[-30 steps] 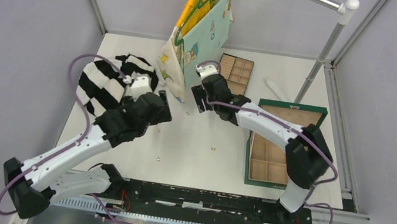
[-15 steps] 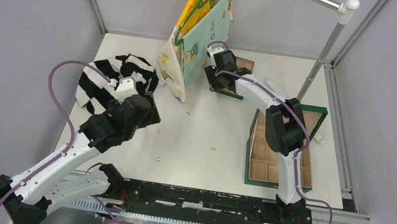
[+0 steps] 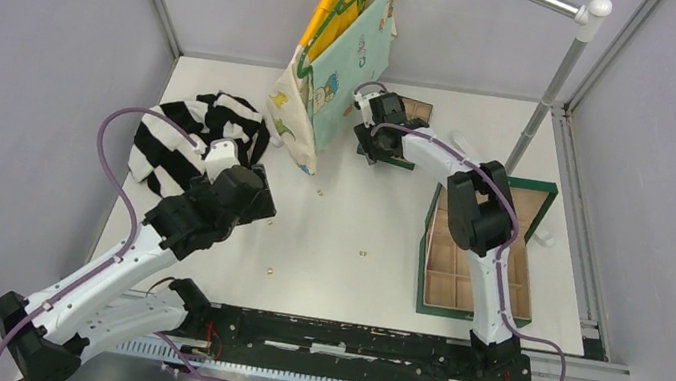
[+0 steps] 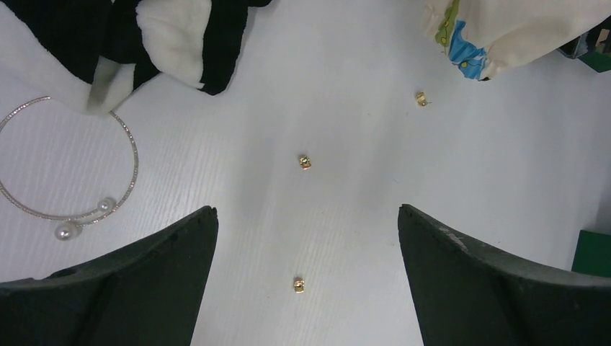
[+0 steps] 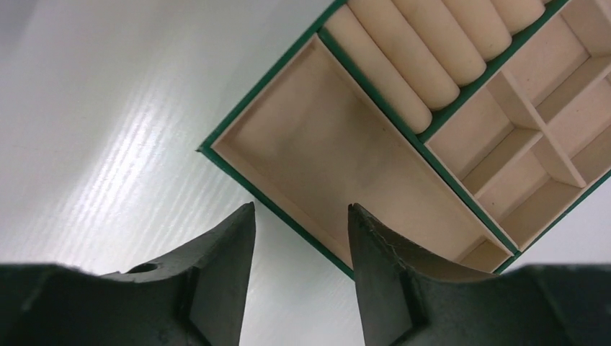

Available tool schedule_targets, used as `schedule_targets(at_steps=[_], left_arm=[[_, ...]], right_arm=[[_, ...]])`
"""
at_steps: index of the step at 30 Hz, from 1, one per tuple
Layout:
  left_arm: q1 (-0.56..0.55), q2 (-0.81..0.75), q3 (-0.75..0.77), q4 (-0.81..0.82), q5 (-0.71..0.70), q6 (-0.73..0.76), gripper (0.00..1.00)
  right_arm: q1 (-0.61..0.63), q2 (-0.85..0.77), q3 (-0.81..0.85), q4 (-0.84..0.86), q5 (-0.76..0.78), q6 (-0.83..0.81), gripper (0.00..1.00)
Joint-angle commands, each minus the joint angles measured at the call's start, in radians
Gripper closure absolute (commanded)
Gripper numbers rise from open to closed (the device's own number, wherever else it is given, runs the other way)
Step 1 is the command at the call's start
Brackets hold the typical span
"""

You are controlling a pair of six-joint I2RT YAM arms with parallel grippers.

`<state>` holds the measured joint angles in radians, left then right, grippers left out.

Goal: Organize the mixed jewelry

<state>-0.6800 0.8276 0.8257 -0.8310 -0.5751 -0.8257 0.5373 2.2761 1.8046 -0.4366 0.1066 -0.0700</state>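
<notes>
Several tiny gold pieces lie loose on the white table (image 3: 362, 252) (image 3: 271, 268) (image 3: 320, 191). The left wrist view shows three of them (image 4: 305, 161) (image 4: 420, 97) (image 4: 298, 285) and a thin pale bangle with two pearl ends (image 4: 66, 231) partly under striped cloth. My left gripper (image 3: 250, 196) (image 4: 306, 216) is open and empty above the table, one gold piece between its fingers below. My right gripper (image 3: 369, 143) (image 5: 301, 209) is open and empty at the near corner of the small green-edged tan tray (image 3: 411, 119) (image 5: 339, 155); the tray's edge runs between its fingers.
A black-and-white striped garment (image 3: 183, 132) lies at the back left. A patterned bag (image 3: 341, 60) hangs from a hanger at the back centre. A metal rail post (image 3: 540, 110) stands at the back right. A larger green box with tan compartments (image 3: 464, 270) sits at the right.
My right arm has come down to the corner of the small tray. My left gripper has drawn back slightly from the bag. The jewelry has not moved.
</notes>
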Motion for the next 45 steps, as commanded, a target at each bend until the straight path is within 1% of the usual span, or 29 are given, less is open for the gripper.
schedule_targets(at_steps=[1, 6, 11, 14, 16, 20, 24, 27, 29, 31, 33, 34, 36, 39, 43, 45], left_arm=[[0.004, 0.013, 0.006, 0.039, -0.012, -0.031, 0.00], [0.005, 0.023, 0.007, 0.049, -0.017, -0.022, 0.00], [0.005, 0.042, 0.009, 0.055, -0.020, -0.011, 0.00], [0.005, 0.048, 0.010, 0.057, -0.023, -0.014, 0.00], [0.004, 0.039, 0.008, 0.059, -0.022, -0.024, 0.00], [0.005, 0.012, 0.003, 0.063, -0.033, -0.021, 0.00], [0.004, 0.012, 0.001, 0.055, -0.045, -0.021, 0.00], [0.005, 0.023, -0.003, 0.056, -0.044, -0.023, 0.00], [0.006, 0.034, -0.002, 0.060, -0.041, -0.024, 0.00], [0.005, 0.041, 0.000, 0.061, -0.037, -0.024, 0.00], [0.004, 0.043, 0.000, 0.064, -0.036, -0.023, 0.00], [0.005, 0.042, 0.001, 0.065, -0.035, -0.023, 0.00], [0.005, 0.043, 0.002, 0.068, -0.034, -0.020, 0.00], [0.005, 0.037, 0.006, 0.063, -0.029, -0.018, 0.00], [0.004, 0.023, 0.006, 0.054, -0.030, -0.018, 0.00], [0.005, 0.022, 0.012, 0.030, -0.051, -0.026, 0.00]], right_arm=[[-0.007, 0.002, 0.018, 0.007, -0.020, -0.007, 0.48], [0.000, -0.076, -0.104, 0.049, -0.056, 0.005, 0.60], [0.037, -0.147, -0.201, 0.073, -0.057, 0.028, 0.63], [0.073, -0.154, -0.221, 0.056, -0.066, 0.044, 0.69], [0.102, -0.157, -0.234, 0.047, -0.085, 0.055, 0.70], [0.179, -0.200, -0.316, 0.083, -0.085, 0.066, 0.72], [0.227, -0.228, -0.370, 0.111, -0.099, 0.068, 0.76], [0.261, -0.237, -0.395, 0.138, -0.101, 0.117, 0.76], [0.273, -0.237, -0.406, 0.163, -0.071, 0.146, 0.77], [0.273, -0.225, -0.396, 0.176, -0.021, 0.205, 0.88], [0.272, -0.201, -0.363, 0.174, 0.028, 0.253, 0.96], [0.273, -0.191, -0.343, 0.177, 0.045, 0.274, 0.98], [0.270, -0.168, -0.293, 0.166, 0.096, 0.314, 1.00], [0.252, -0.126, -0.220, 0.137, 0.143, 0.391, 1.00], [0.197, -0.088, -0.182, 0.125, 0.106, 0.551, 1.00], [0.173, -0.089, -0.202, 0.152, 0.078, 0.651, 1.00]])
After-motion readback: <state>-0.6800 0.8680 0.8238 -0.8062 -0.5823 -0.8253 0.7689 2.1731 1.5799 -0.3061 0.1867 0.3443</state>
